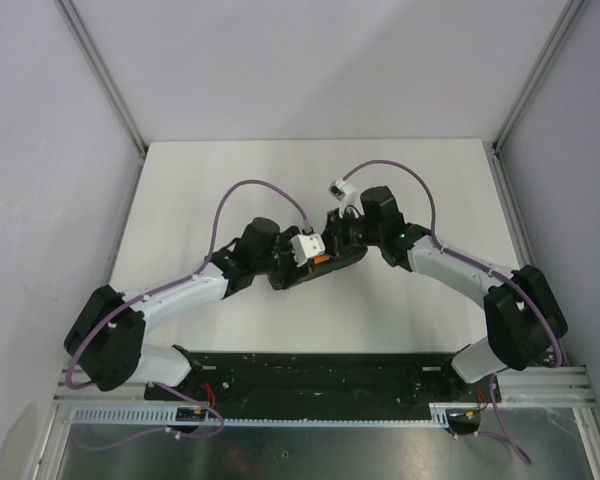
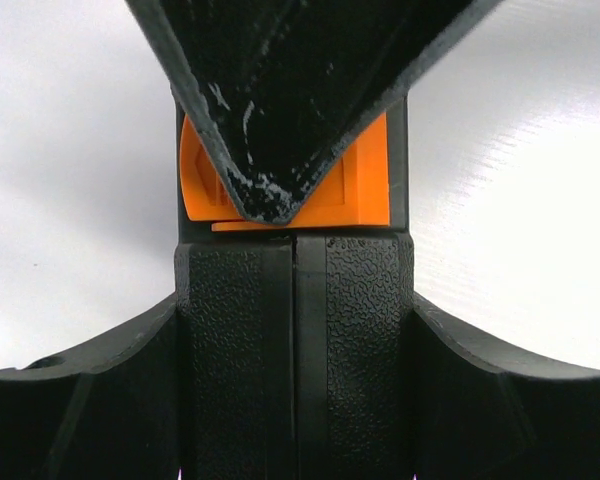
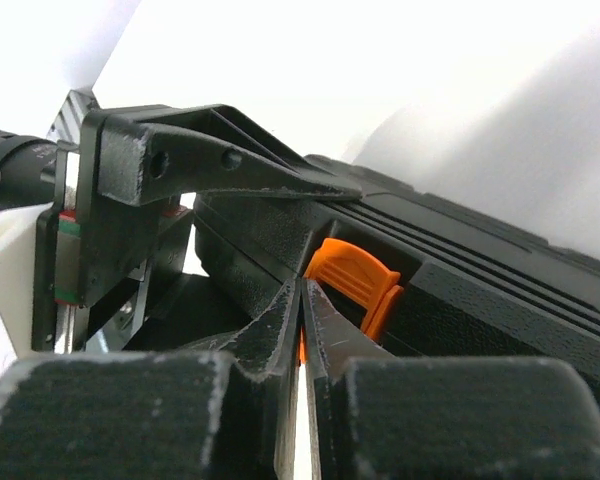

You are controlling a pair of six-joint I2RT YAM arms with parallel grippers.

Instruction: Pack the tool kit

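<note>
Over the middle of the white table (image 1: 230, 180), the left gripper (image 1: 292, 264) straddles the latch edge of the black, pebble-textured plastic tool kit case (image 2: 250, 330). Its fingers (image 2: 70, 390) are spread wide, one against each shell. The grip seems meant to squeeze the two halves together, as the seam between them runs closed just below the catch. No loose tools show (presumably they are inside, though nothing here confirms it). In a recess above that seam sits the small orange plastic latch (image 3: 352, 272). The right gripper (image 3: 302, 292) meets it from the right, its fingers pressed narrow against each other and holding nothing, their joined tip touching the latch. A blunt point like this suits pushing the catch home. Packing looks nearly finished, with latching the step in hand.
</note>
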